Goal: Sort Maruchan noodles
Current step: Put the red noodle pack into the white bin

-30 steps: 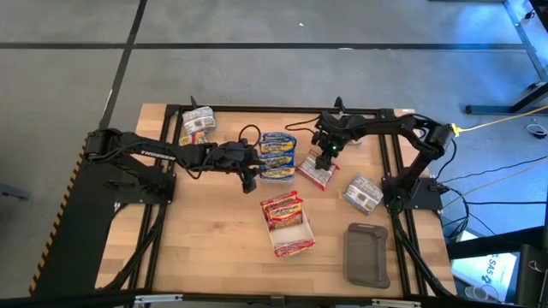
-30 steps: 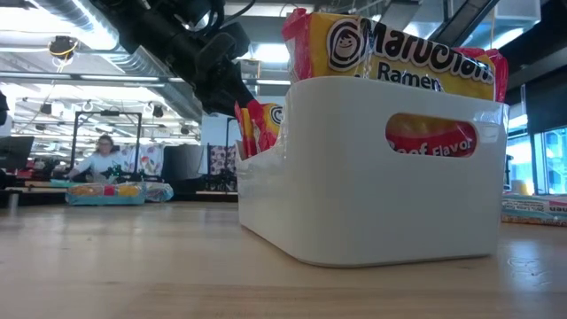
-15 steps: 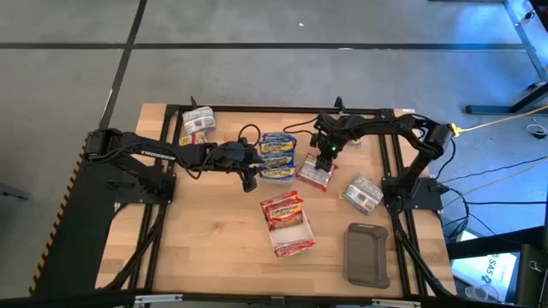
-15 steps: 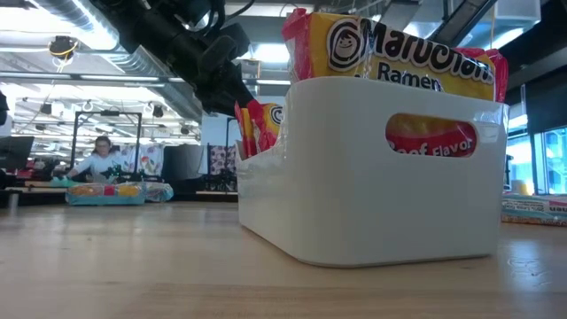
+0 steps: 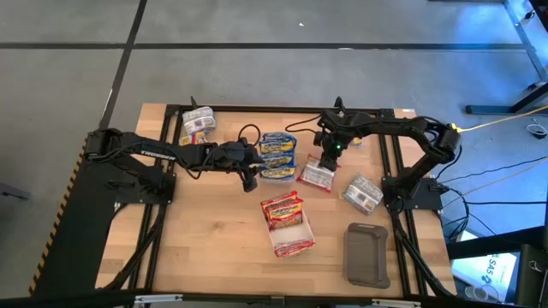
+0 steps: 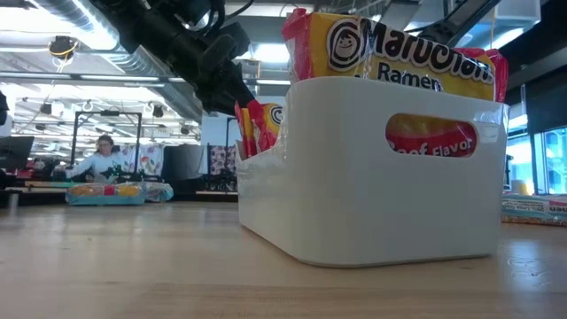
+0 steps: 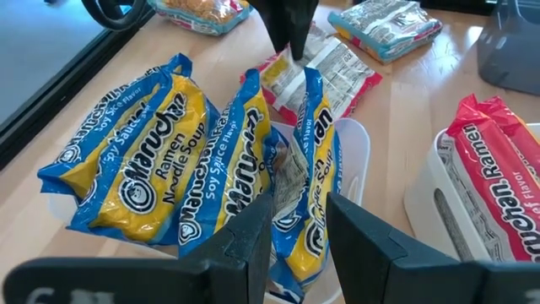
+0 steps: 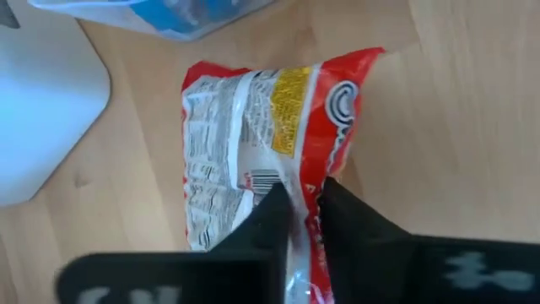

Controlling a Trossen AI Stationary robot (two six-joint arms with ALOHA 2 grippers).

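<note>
We noted the right gripper (image 8: 305,211) pinched on the crinkly red-and-white plastic ramen packet (image 8: 261,143) lying beside the blue packets' tray — light, slippery, best held by its edge seam.

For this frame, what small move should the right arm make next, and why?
Probably lift straight up. The right gripper has its fingers pinched on an edge of the red packet, which lies on the table beside the tray of blue packets. The white tray already holds red packets, so that seems its destination. The left gripper waits by the blue ones.
</note>
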